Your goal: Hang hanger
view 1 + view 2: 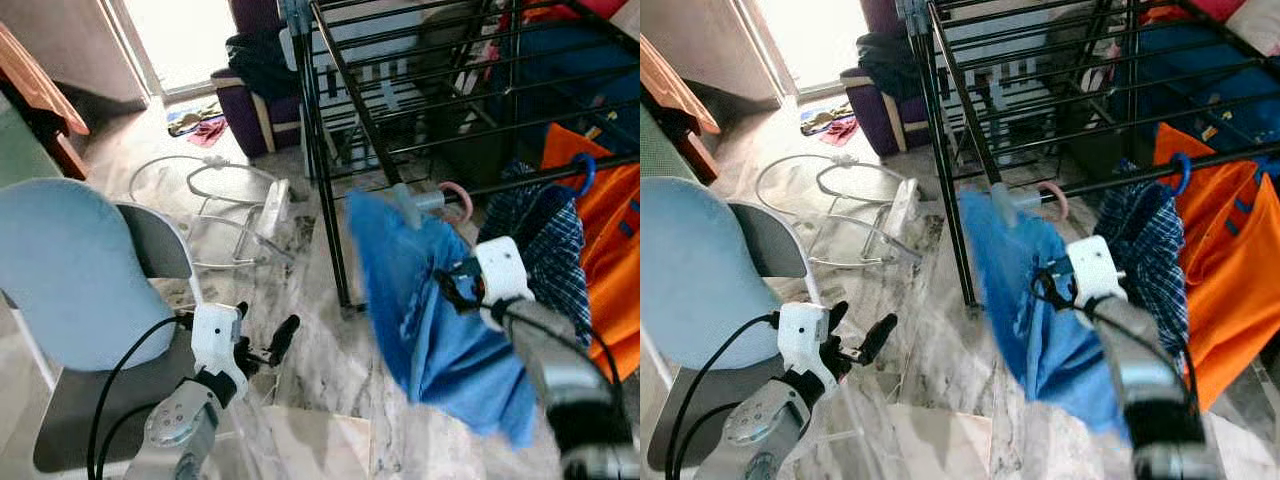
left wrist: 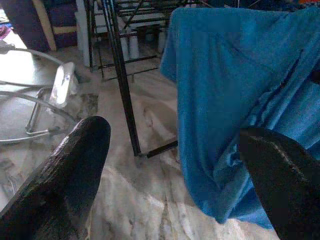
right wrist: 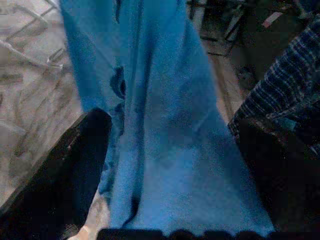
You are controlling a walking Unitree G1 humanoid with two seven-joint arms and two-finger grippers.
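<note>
Item one: a bright blue cloth garment [image 1: 440,310] on a hanger [image 1: 408,203] with a pink hook [image 1: 458,200]. We are seeing it hanging in soft folds, blurred, just in front of the black metal drying rack [image 1: 420,110], with its lower hem reaching toward the marbled stone floor [image 1: 320,350]. The hook is sitting close to the rack's lower front bar; we cannot tell whether it is resting on it.

Item two: our right gripper [image 3: 170,150]. Its two black fingers [image 3: 75,170] are standing spread apart, and the blue fabric is filling the gap between them and passing beyond the tips. We cannot tell whether they are touching it.

Item three: our left gripper [image 1: 268,340]. Its fingers [image 2: 65,170] are standing wide apart with nothing between them, low over the floor, the garment hanging beyond the tips toward the right finger.

Item four: a dark checked shirt [image 1: 550,240] and an orange garment [image 1: 600,250] are hanging on the rack beside the blue one.

Item five: a pale blue padded chair [image 1: 70,270] is standing beside the left gripper.
</note>
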